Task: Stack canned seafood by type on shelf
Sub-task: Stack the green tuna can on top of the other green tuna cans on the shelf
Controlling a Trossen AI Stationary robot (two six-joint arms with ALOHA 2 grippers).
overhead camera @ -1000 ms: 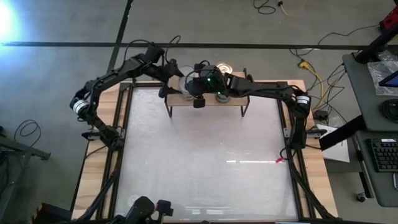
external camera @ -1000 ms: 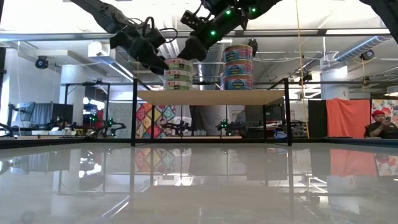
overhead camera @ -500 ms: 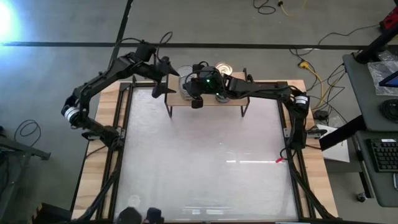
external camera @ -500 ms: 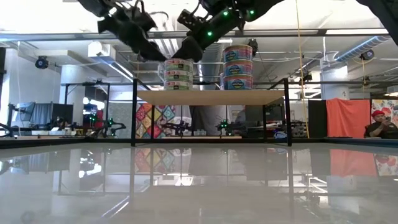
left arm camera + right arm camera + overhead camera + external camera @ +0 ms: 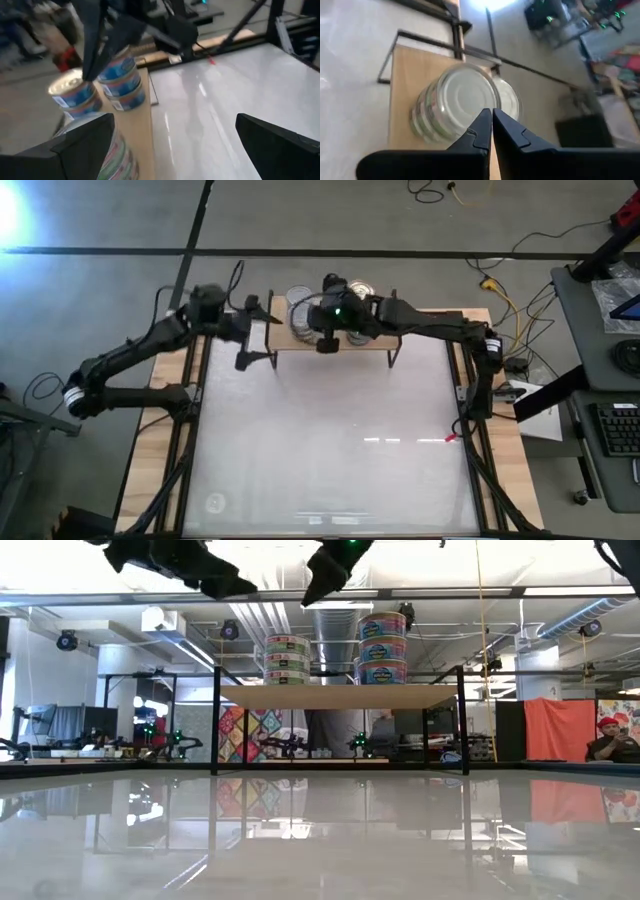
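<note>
The shelf (image 5: 340, 695) is a light-wood board on thin black legs at the table's far edge. A stack of three green-labelled tins with a plain silver top (image 5: 287, 660) (image 5: 460, 102) stands on its left part. A blue-labelled stack (image 5: 382, 648) (image 5: 120, 82) stands on its right part, with more blue tins (image 5: 75, 95) behind. My right gripper (image 5: 491, 117) (image 5: 310, 598) is shut and hovers above the green stack without touching it. My left gripper (image 5: 175, 145) (image 5: 255, 335) is open, left of the shelf and higher than the tins.
The white tabletop (image 5: 330, 440) stretches in front of the shelf, framed by a wooden border (image 5: 165, 380). The shelf's black legs (image 5: 215, 725) stand on it. Beyond the table are floor cables (image 5: 500, 290) and a person (image 5: 610, 748) seated far back in the room.
My left gripper has drawn back from the green stack, moving up and toward the table's left edge. My right gripper has risen from the top of the green stack and now hangs clear above it. Both stacks stand as before.
</note>
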